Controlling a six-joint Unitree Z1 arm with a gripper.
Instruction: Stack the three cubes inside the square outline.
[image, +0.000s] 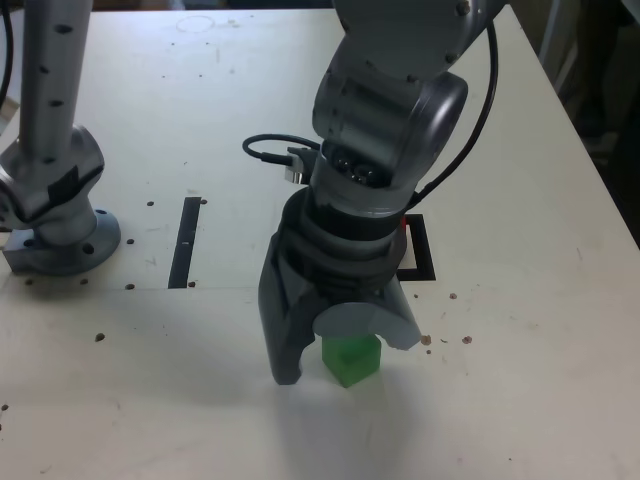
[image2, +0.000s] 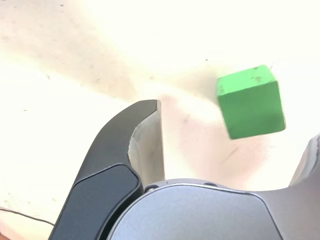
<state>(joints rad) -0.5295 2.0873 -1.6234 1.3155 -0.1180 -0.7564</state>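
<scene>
Green cube (image2: 252, 102) on pale counter (image: 520, 390), near wide-open claw (image: 348, 361). Red sliver (image: 403, 224) visible within black square outline (image: 423, 250).

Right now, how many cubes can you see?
1 for sure: the green cube, by the open end effector. A red bit peeks out by the black square outline; it may be another, mostly hidden behind the arm. Others may be hidden too.

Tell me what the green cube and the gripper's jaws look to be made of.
The green cube: perhaps painted wood or plastic, with a matte finish; its faces show no sharp reflections, and small dark marks speckle one face.

The gripper: its jaws look like smooth dark grey metal or hard plastic, satin in finish, with a paler, rough-edged inner lining, possibly rubber or tape.
</scene>
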